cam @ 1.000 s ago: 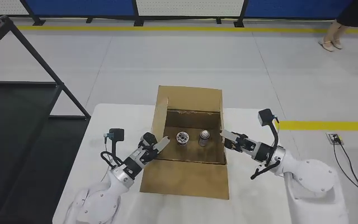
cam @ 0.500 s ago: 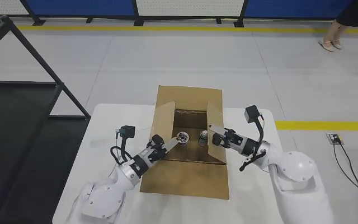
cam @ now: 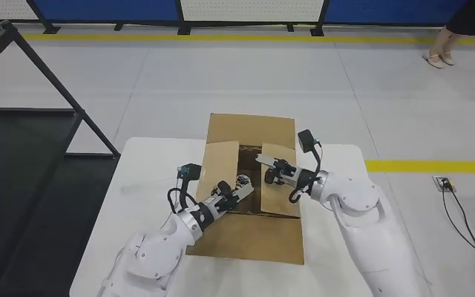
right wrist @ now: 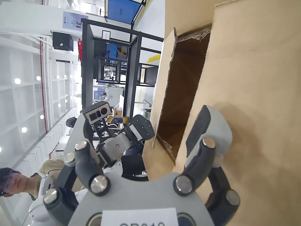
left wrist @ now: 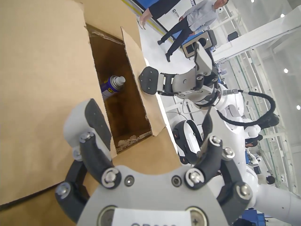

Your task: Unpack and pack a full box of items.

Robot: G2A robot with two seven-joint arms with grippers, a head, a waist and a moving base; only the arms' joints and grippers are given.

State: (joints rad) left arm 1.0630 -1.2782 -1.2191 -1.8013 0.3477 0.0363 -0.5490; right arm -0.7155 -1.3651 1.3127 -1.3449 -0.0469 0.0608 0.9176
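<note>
Here, on the white desk (cam: 141, 171), the left arm extends from the lower left of the top view. Its hand (cam: 239, 191) is spread wide, one finger against the box's left flap (cam: 223, 160). The cardboard box (cam: 249, 126) sits at frame centre, both side flaps tilted inward over the opening. In the gap between them a blue spray can (left wrist: 112, 85) shows inside. The right hand (cam: 269, 169), also wide open, lays one pad on the right flap (cam: 282, 194), its arm coming from the lower right.
</note>
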